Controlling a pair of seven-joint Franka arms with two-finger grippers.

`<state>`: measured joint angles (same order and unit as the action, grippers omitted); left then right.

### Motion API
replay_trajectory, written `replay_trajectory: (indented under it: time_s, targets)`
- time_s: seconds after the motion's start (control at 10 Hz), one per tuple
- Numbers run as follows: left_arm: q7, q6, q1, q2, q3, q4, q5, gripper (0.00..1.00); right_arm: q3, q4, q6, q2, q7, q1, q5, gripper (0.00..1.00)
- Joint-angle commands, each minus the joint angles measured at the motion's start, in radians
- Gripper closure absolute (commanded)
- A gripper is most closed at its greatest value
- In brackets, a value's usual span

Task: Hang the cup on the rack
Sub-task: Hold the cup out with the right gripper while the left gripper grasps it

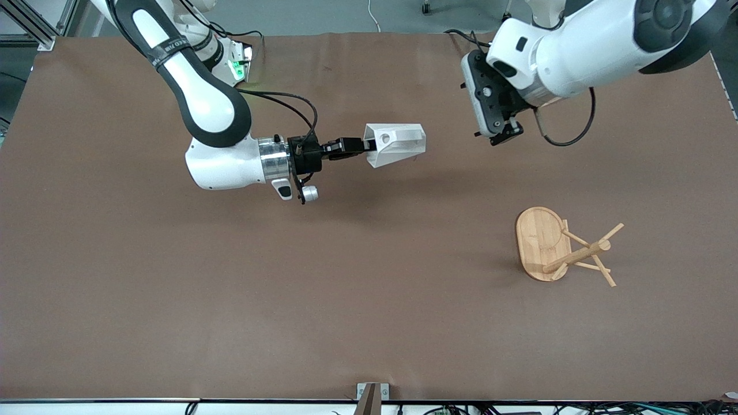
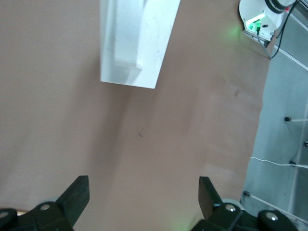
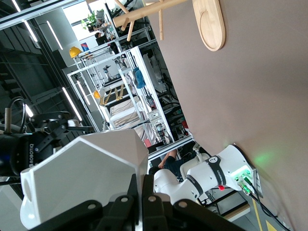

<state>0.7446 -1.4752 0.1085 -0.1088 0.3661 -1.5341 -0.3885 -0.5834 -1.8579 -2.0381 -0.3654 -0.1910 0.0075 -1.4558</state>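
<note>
**White cup held in the air, wooden rack standing toward the left arm's end**

White and faceted, the cup [image 1: 396, 144] hangs above the brown surface [image 1: 173, 300], clamped in the right tool [image 1: 362, 145]. The right arm comes in from its base at the top of the front view and lies nearly level, with the tool pointing toward the left arm's end. Its fingers are closed on the cup at the handle end; the flat tab with its round hole shows just past the fingertips. The cup lies on its side, its wider rim turned toward the tool. In the right wrist view the cup [image 3: 86, 178] fills the lower part of the picture, pressed between the closed dark fingers [image 3: 142, 202].

The left tool [image 1: 500, 131] hovers over the part of the surface near the robots' bases, close to the cup's narrower end but apart from it. Its fingers are spread wide and grip nothing. The left wrist view shows the two fingertips [image 2: 77, 195] well apart, with the cup [image 2: 137, 41] farther off over bare surface.

The rack [image 1: 562, 249] stands on the surface toward the left arm's end, nearer to the front camera than both tools. Its oval base, central post and thin angled pegs are of light wood. No cup hangs on it. The cup and the rack are well apart.
</note>
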Motion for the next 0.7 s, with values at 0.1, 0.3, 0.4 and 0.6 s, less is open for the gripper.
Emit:
replay_trajectory:
  time_s: [0.1,0.3,0.4,0.6]
  targets:
    - [0.012,-0.055,0.028,-0.052,0.011,-0.027,-0.035,0.00,-0.033,-0.014,-0.004,0.009,0.001,-0.008,-0.035,1.00]
    - [0.012,-0.120,0.030,-0.072,0.017,-0.026,-0.038,0.00,-0.035,-0.014,-0.005,0.009,0.002,-0.006,-0.035,1.00]
    - [0.012,-0.150,0.039,-0.084,0.017,-0.024,-0.039,0.00,-0.042,-0.012,-0.005,0.009,0.002,-0.008,-0.037,1.00]
    - [0.016,-0.175,0.040,-0.104,0.019,-0.023,-0.039,0.00,-0.047,-0.012,-0.005,0.009,0.002,-0.009,-0.037,1.00]
